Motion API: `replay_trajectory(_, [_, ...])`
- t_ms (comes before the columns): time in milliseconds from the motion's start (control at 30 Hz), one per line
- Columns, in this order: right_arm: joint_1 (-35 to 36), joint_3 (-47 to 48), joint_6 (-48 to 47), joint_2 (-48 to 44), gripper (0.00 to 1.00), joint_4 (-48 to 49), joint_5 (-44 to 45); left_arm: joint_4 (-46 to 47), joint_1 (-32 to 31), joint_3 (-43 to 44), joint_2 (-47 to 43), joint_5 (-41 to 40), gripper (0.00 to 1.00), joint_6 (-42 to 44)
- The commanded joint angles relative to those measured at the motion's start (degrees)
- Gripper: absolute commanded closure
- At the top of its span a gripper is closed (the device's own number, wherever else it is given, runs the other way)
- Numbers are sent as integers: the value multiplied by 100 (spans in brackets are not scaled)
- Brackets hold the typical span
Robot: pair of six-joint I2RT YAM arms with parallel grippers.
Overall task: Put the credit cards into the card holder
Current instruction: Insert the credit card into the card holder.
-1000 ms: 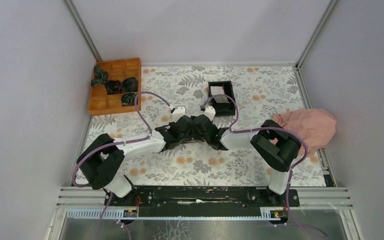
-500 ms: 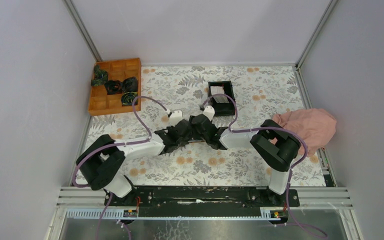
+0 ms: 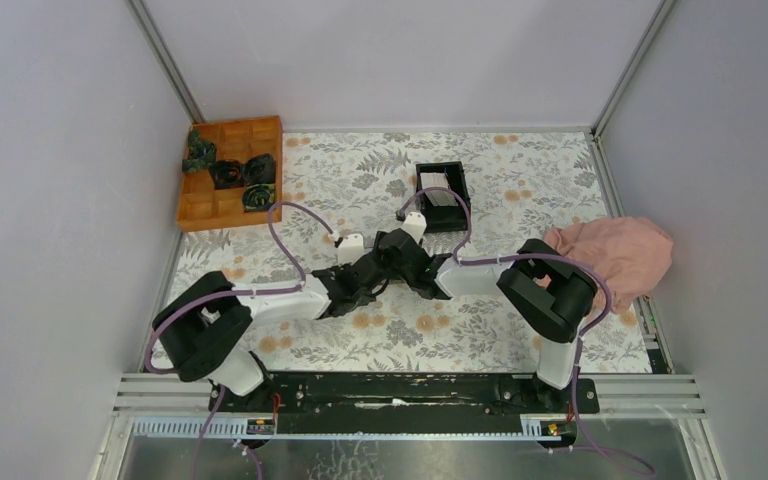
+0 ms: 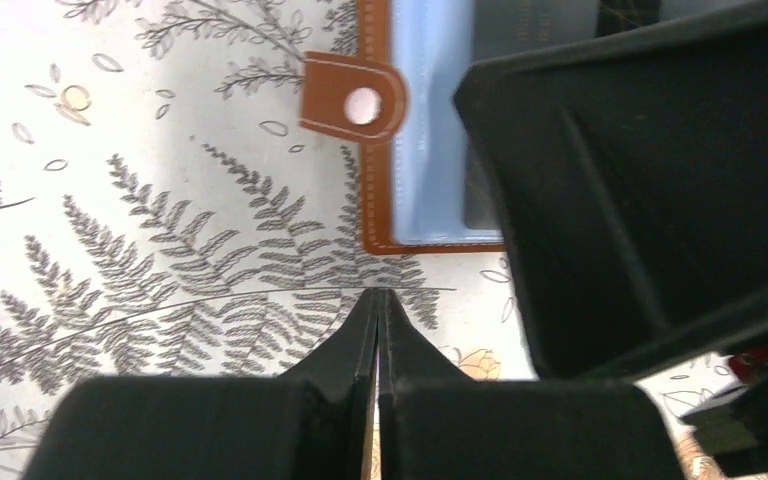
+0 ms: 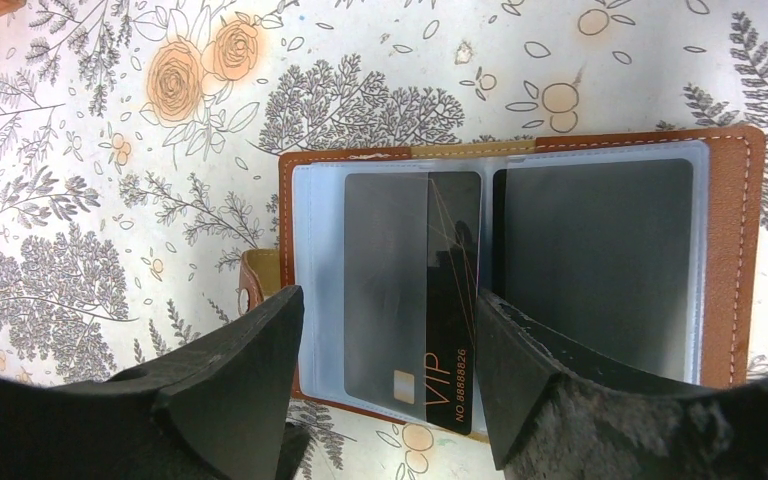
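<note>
Near the middle of the tabletop [image 3: 480, 330], the left gripper [image 4: 378, 305] sits low over the floral surface with its jaws pressed together on nothing, its tips just short of the near edge of the card holder [image 5: 730, 250]. The holder lies open and flat, a brown stitched border around clear sleeves with two dark grey panels, and its snap tab [image 4: 352, 100] sticks out on one side. The right gripper [image 5: 388, 295] hangs right above it with its jaws spread wide, one on either side of the page by the tab, gripping nothing. Between them a dark card marked VIP [image 5: 452, 300] lies along that page's inner edge; whether it is inside the sleeve I cannot tell. Farther back, toward the far edge, the black box [image 3: 465, 195] holds the pale credit cards [image 3: 438, 190] upright. An orange tray [image 3: 222, 205] with dark bundles fills the far left corner, and a pink cloth [image 3: 615, 255] lies at the right edge
</note>
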Motion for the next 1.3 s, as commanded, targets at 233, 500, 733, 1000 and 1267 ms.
replay_trajectory(233, [31, -450, -106, 40, 31, -1685, 329, -732, -7, -581, -1626, -695, 100, -423])
replay_trajectory(500, [28, -338, -269, -21, 20, -1722, 263, 353, -7, -951, -2148, -776, 86, -202])
replay_trajectory(733, [29, -271, -439, -163, 12, -1904, 414, 783, 18, -857, -1557, -890, 84, -231])
replay_trajectory(1000, [27, -209, -595, -288, 13, -2107, 638, 1421, 267, -1193, -1638, -772, 86, -383])
replay_trajectory(1267, [39, -134, -646, -45, 17, -2273, 650, 1683, 311, -1257, -1507, -669, 84, -434])
